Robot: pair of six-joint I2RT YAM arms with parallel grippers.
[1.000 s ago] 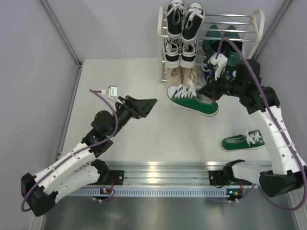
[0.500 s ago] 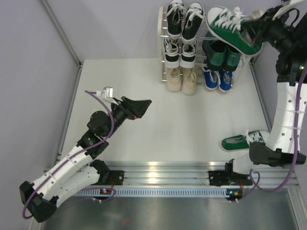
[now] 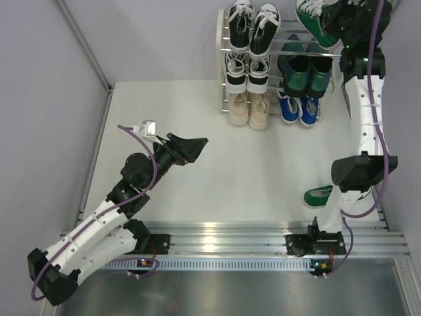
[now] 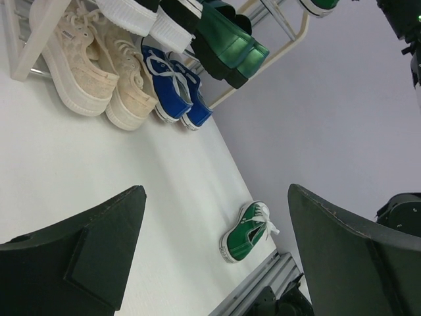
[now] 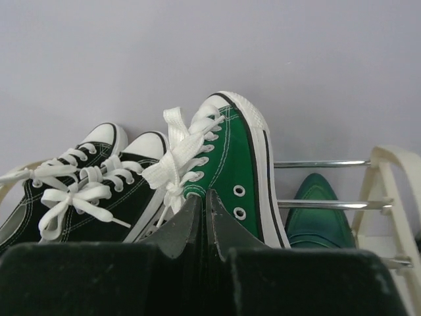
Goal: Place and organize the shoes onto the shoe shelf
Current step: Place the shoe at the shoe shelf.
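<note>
My right gripper (image 5: 205, 195) is shut on the collar of a green sneaker (image 5: 238, 158), held at the top tier of the shoe shelf (image 3: 223, 46) on its right side, seen from above as green sneaker (image 3: 313, 16). Beside it stand black-and-white sneakers (image 5: 99, 187). A dark green dress shoe (image 5: 320, 209) lies on the tier below. The other green sneaker (image 4: 248, 232) lies on the table by the right arm's base, partly hidden from above. My left gripper (image 3: 197, 146) hangs open and empty over the mid table.
The shelf also holds a second black-and-white pair (image 3: 248, 71), beige lace-ups (image 3: 251, 108), blue sneakers (image 3: 299, 109) and the dress shoes (image 3: 302, 72). Grey walls stand close behind and beside the shelf. A metal rail (image 3: 223, 238) runs along the near edge.
The right arm has carried the already held green sneaker from in front of the shelf up to the top tier. The left arm has barely shifted.
</note>
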